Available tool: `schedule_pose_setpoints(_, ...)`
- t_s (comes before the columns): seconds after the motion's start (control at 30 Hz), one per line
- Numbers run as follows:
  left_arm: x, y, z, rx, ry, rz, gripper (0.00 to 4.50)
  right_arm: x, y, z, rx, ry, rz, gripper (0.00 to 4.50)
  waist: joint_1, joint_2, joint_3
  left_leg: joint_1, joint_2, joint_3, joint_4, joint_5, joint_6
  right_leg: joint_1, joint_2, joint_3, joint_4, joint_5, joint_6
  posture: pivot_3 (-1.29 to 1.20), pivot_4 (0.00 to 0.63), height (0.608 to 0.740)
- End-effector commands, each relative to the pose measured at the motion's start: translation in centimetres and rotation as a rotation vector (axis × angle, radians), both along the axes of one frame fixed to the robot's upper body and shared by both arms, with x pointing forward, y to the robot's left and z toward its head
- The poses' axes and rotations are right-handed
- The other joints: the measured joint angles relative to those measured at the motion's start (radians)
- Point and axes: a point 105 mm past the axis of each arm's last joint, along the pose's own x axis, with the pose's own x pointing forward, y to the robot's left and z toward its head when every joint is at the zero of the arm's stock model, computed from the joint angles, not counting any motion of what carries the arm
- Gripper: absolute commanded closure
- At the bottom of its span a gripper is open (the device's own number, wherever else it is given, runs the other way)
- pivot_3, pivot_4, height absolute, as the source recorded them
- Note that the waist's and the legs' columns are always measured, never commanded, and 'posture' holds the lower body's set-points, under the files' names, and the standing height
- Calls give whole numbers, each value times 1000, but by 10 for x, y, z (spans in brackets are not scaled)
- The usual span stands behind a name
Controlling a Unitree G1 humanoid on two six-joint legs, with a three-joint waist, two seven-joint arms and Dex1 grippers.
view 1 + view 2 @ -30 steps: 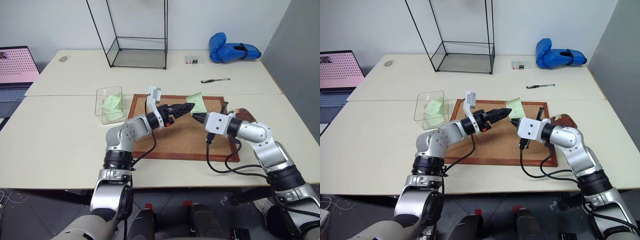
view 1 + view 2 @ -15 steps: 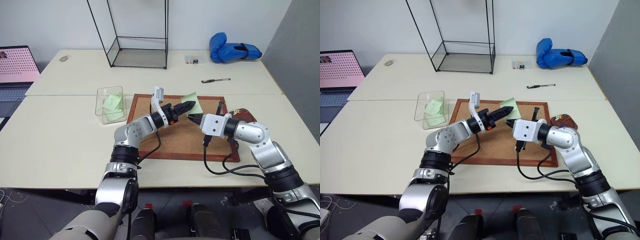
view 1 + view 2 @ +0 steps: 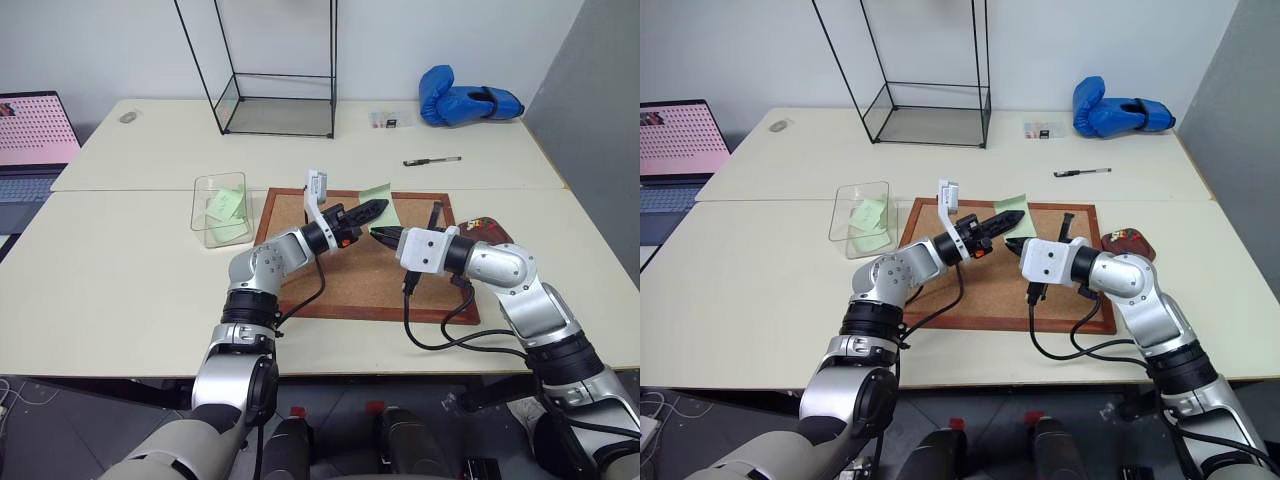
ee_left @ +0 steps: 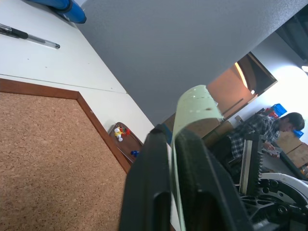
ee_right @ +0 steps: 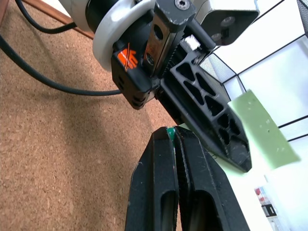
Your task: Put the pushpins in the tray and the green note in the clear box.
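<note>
While a second ago it gaped, the left end effector (image 3: 378, 208) now pinches the green note (image 4: 192, 103); the right end effector (image 5: 171, 134) stays clenched.

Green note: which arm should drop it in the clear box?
Left. The left hand is already shut on the green note, and the clear box sits on its side of the cork board. The right hand pinches a green pushpin.

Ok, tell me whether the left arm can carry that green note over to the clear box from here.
Probably yes. The left gripper is shut on the green note, lifted above the cork board, and the clear box sits open-topped on its own side, with nothing between.
</note>
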Motion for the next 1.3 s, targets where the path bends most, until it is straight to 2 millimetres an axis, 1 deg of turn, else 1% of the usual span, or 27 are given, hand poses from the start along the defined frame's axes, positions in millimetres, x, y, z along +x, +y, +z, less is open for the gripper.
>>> schedule_pose_setpoints(0.03, -1, 2, 7, -8, -49, 2, 4457, -5, 1, 20, 60, -62, 16, 4500, 0, 0, 0, 0, 0, 0, 0, 0, 0, 0, 0, 0, 0, 0, 0, 0, 150, 740)
schedule_pose_setpoints(0.17, 2, 7, 5, -6, -56, 37, 4457, -5, -1, 24, 97, -61, 3, 4500, 0, 0, 0, 0, 0, 0, 0, 0, 0, 0, 0, 0, 0, 0, 0, 0, 150, 740)
schedule_pose_setpoints(0.37, 5, 12, 3, -6, -72, 87, 4457, -2, -10, 34, 222, -28, -47, 4500, 2, 0, 0, 0, 0, 0, 0, 0, 0, 0, 0, 0, 0, 0, 0, 0, 150, 740)
schedule_pose_setpoints(0.5, 10, 18, -4, 30, -74, 143, 4457, -6, -11, 39, 316, 22, -67, 4500, 2, 0, 0, 0, 0, 0, 0, 0, 0, 0, 0, 0, 0, 0, 0, 0, 150, 740)
schedule_pose_setpoints(0.7, 11, 16, -4, 41, -97, 156, 4457, -8, -9, 40, 448, 106, -100, 4500, 3, 0, 0, 0, 0, 0, 0, 0, 0, 0, 0, 0, 0, 0, 0, 0, 150, 740)
schedule_pose_setpoints(0.8, 10, 16, -4, 44, -101, 157, 4457, -6, -11, 43, 502, 129, -126, 4500, 3, 0, 0, 0, 0, 0, 0, 0, 0, 0, 0, 0, 0, 0, 0, 0, 150, 740)
schedule_pose_setpoints(0.9, 8, 18, -4, 51, -113, 158, 4457, 2, -33, 46, 548, 130, -230, 4500, 3, 0, 0, 0, 0, 0, 0, 0, 0, 0, 0, 0, 0, 0, 0, 0, 150, 740)
schedule_pose_setpoints(0.97, 7, 20, -2, 61, -128, 161, 4457, 6, -47, 43, 543, 135, -291, 4500, 4, 0, 0, 0, 0, 0, 0, 0, 0, 0, 0, 0, 0, 0, 0, 0, 150, 740)
schedule_pose_setpoints(1.03, 5, 23, 1, 81, -157, 174, 4457, 9, -63, 34, 513, 142, -357, 4500, 4, 0, 0, 0, 0, 0, 0, 0, 0, 0, 0, 0, 0, 0, 0, 0, 150, 740)
schedule_pose_setpoints(1.17, -5, 33, 12, 148, -273, 223, 4457, 24, -116, 2, 365, 154, -605, 4500, 3, 0, 0, 0, 0, 0, 0, 0, 0, 0, 0, 0, 0, 0, 0, 0, 150, 740)
schedule_pose_setpoints(1.23, -9, 35, 15, 186, -319, 234, 4457, 29, -133, -9, 287, 138, -684, 4500, 4, 0, 0, 0, 0, 1, 0, 0, 0, 0, 0, 1, 0, 0, 0, 0, 150, 740)
schedule_pose_setpoints(1.3, -13, 35, 15, 218, -349, 228, 4457, 34, -144, -20, 231, 149, -724, 4500, 3, 0, 0, 0, 0, 1, 0, 0, 0, 0, 0, 1, 0, 0, 0, 0, 150, 740)
